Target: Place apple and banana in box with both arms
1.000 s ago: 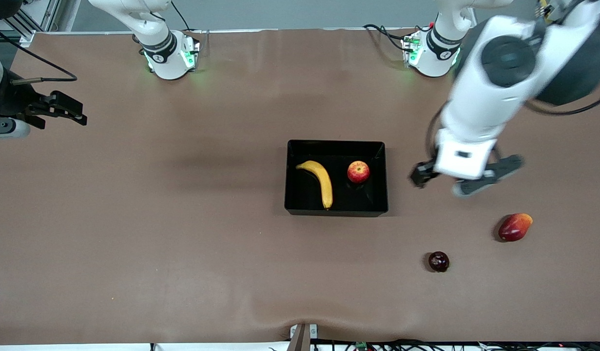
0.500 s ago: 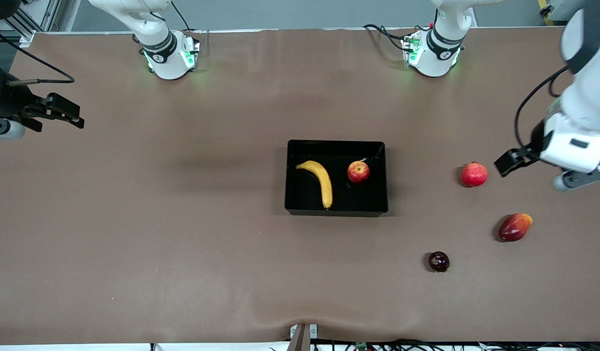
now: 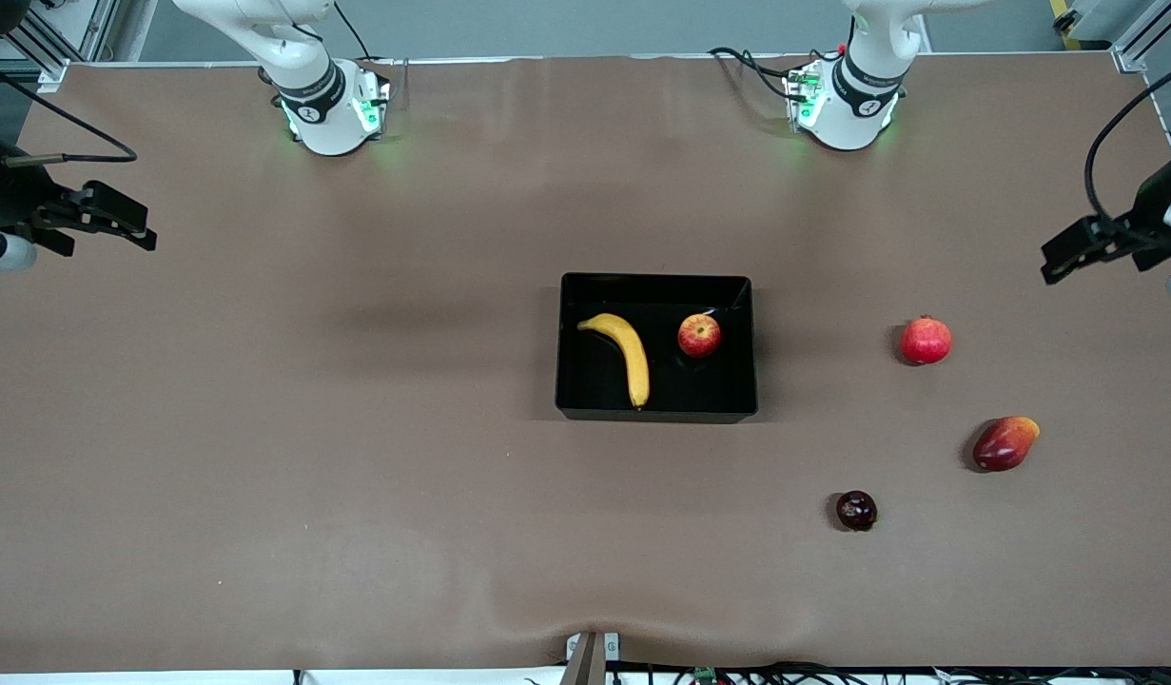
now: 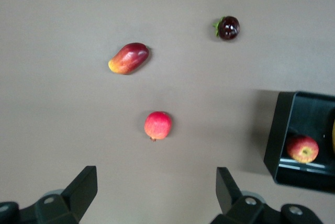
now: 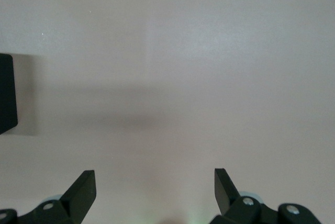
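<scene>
The black box (image 3: 656, 409) sits mid-table. The banana (image 3: 629, 355) lies in it toward the right arm's end, and the apple (image 3: 699, 335) lies in it toward the left arm's end. The apple (image 4: 302, 148) and the box (image 4: 277, 135) also show in the left wrist view. My left gripper (image 3: 1094, 245) is open and empty, up over the table's edge at the left arm's end; it also shows in the left wrist view (image 4: 156, 190). My right gripper (image 3: 109, 217) is open and empty over the edge at the right arm's end; it also shows in its own wrist view (image 5: 154, 190).
A round red fruit with a crown (image 3: 926, 340), an oblong red and orange fruit (image 3: 1005, 442) and a small dark fruit (image 3: 856, 510) lie on the table between the box and the left arm's end. A box corner (image 5: 6, 93) shows in the right wrist view.
My left arm has swung away from beside the box, out to the table's edge at its own end, uncovering the round red fruit. My right gripper drifted slightly outward.
</scene>
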